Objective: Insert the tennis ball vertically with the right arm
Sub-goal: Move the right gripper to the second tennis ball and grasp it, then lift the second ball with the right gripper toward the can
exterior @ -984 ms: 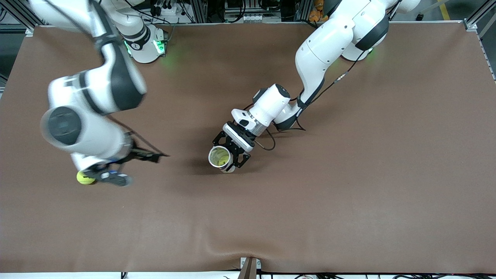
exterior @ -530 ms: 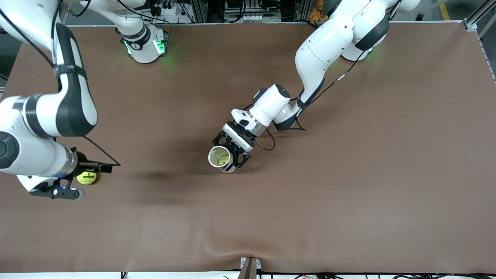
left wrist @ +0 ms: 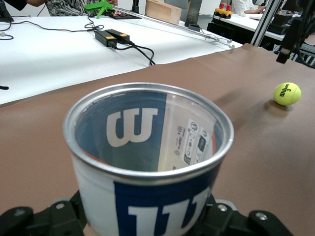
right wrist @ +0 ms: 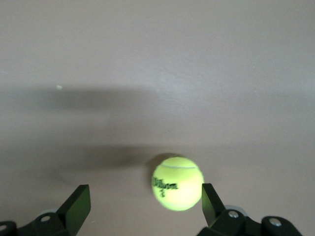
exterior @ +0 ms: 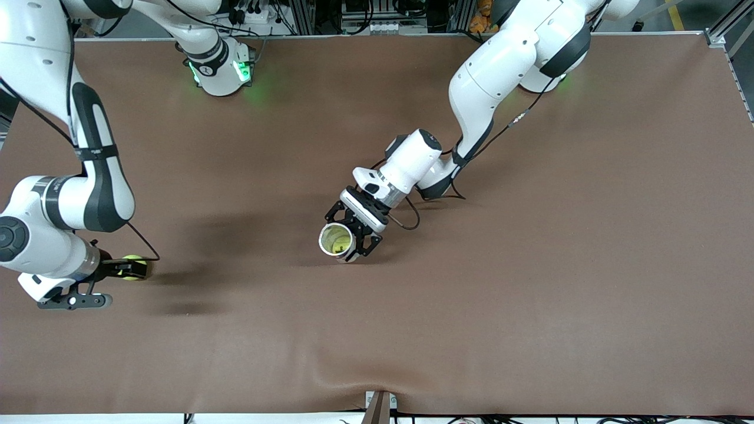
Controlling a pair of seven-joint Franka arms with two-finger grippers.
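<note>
The yellow-green tennis ball point(exterior: 135, 259) lies on the brown table near the right arm's end. My right gripper point(exterior: 131, 269) hangs low over it, open. In the right wrist view the tennis ball point(right wrist: 177, 183) sits between the fingers, close to one finger point(right wrist: 209, 200) and well apart from the other, of my right gripper point(right wrist: 143, 206). Mid-table, my left gripper point(exterior: 353, 235) is shut on an upright open tennis can point(exterior: 336, 240). The left wrist view shows the blue and white can point(left wrist: 147, 152) in my left gripper point(left wrist: 147, 223), with the tennis ball point(left wrist: 287, 93) farther off.
A brown mat point(exterior: 530, 265) covers the whole table. The right arm's base point(exterior: 221, 70) glows green at the back edge. A cable point(exterior: 406, 221) loops by the left wrist. A clamp point(exterior: 380, 406) sits on the edge nearest the camera.
The right arm swung toward its end of the table and came down, so its open fingers now hang above the ball. The left arm and the can hardly moved.
</note>
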